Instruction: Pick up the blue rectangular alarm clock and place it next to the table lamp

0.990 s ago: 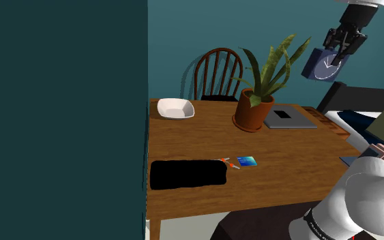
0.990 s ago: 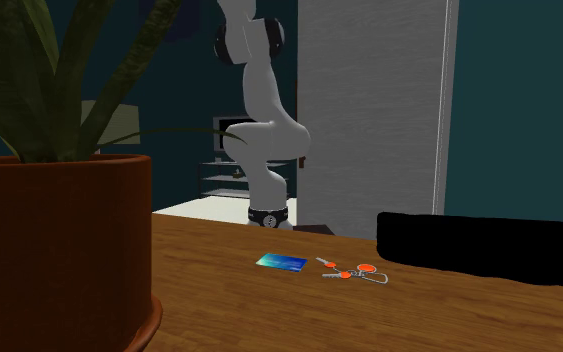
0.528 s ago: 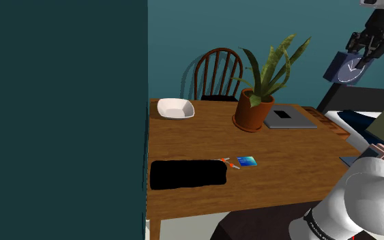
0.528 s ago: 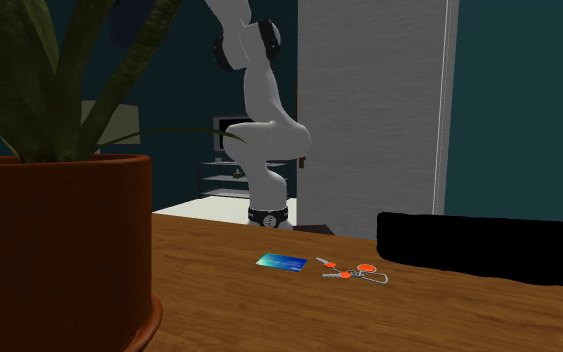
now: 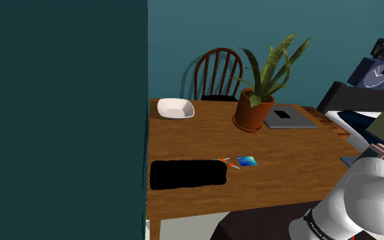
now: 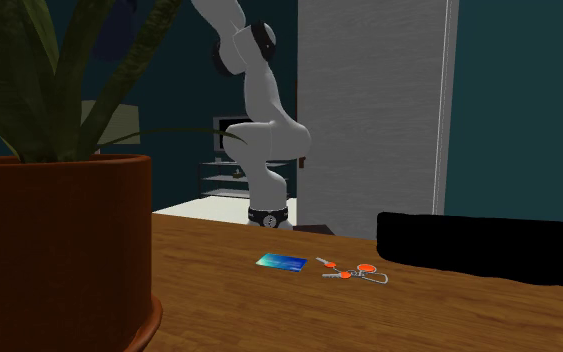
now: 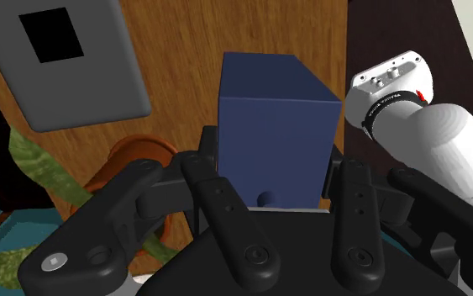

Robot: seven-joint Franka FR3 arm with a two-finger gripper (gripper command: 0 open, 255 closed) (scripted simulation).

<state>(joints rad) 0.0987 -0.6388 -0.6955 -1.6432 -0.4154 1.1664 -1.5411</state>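
hand [image 7: 278,181] clasps blue alarm clock [image 7: 272,126] | dial unseen from wrist view | hand cropped by shoulder view's right edge

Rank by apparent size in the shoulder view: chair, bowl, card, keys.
1. chair, largest, though farthest away
2. white bowl
3. blue card and keys look about alike; not ranking those two.

Glossy white arm [image 6: 259,130], its rounded links split by dark joint bands [image 6: 266,36] — one link bears a red mark [image 7: 423,94] (small). The tool [image 7: 272,168] is all black, dotted with round screws [image 7: 254,252].
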